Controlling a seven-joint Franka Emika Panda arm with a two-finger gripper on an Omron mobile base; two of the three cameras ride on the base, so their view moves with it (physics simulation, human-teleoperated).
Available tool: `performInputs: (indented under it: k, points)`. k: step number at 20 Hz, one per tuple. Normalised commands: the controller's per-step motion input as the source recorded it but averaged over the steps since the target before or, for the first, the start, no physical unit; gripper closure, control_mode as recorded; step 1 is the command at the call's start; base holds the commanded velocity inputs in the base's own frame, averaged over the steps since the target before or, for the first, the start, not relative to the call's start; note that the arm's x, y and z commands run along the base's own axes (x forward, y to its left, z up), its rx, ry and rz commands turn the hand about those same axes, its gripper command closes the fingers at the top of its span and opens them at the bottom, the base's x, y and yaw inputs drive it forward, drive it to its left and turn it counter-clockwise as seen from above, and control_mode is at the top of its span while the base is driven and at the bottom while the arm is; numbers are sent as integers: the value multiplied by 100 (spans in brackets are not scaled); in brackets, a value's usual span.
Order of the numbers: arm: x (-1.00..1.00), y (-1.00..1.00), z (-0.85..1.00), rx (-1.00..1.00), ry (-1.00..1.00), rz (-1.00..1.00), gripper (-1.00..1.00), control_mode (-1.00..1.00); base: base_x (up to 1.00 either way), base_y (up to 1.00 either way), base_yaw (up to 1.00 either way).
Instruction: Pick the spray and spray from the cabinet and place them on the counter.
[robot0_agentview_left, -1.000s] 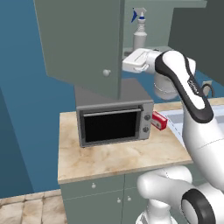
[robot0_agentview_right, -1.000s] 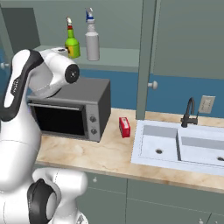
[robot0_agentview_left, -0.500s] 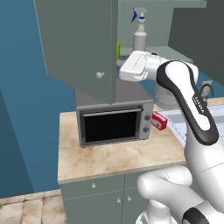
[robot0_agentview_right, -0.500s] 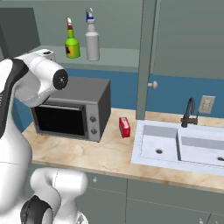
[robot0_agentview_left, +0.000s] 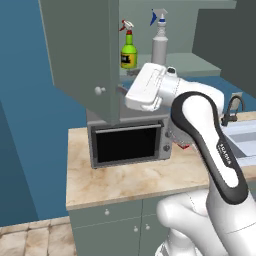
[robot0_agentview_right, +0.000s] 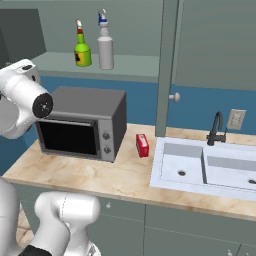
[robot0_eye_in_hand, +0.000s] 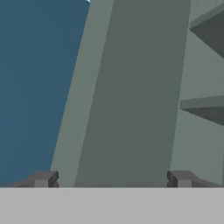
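The gripper (robot0_eye_in_hand: 112, 179) is wide open, and nothing sits between its two dark tips. It points at the broad inner face of an open door of the big grey-green wall cabinet (robot0_agentview_left: 82, 50), which looks very close in front of it. I cannot be sure from the hand view if the tips touch the door. To the left of the gripper in that view there is only blue wall (robot0_eye_in_hand: 35, 87). To its right you can see the edges of the cabinet's inner shelves.

In the left base view the white hand sits up beside the open door, just under the cabinet shelf (robot0_agentview_left: 195, 64). The short green spray bottle with the red-white nozzle and yellow label (robot0_agentview_left: 128, 51) stands on that shelf, just above the hand. The tall grey-white spray bottle with the blue-white nozzle (robot0_agentview_left: 159, 45) stands on the same shelf, near the green one and a bit further to the right of the hand. Both bottles stand up straight.

Below the hand is the grey toaster oven with the dark glass door (robot0_agentview_left: 131, 141). It sits on the beige marbled stone worktop (robot0_agentview_left: 125, 182). Further right on the worktop is a small flat red box (robot0_agentview_right: 142, 145), then the pale sink basin (robot0_agentview_right: 205, 167) with its dark tap (robot0_agentview_right: 216, 129).
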Motion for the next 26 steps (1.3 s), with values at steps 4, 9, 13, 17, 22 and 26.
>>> performInputs:
  k: [4, 9, 13, 17, 22, 26]
  points:
    - [-44, 55, -1, -2, -5, 1, -100, -100, 0, 0, 0]
    - [-32, 64, -3, -3, -1, 1, -100, -100, 0, 0, 0]
    - [-25, 74, -6, -4, 0, 2, -100, -100, 0, 0, 0]
    - [-22, 83, -13, -5, 1, 5, -100, -100, 0, 0, 0]
    - [2, 84, -20, -5, 6, 6, -100, -100, 0, 0, 0]
    - [37, 73, -34, -2, 8, 5, -100, -100, 0, 0, 0]
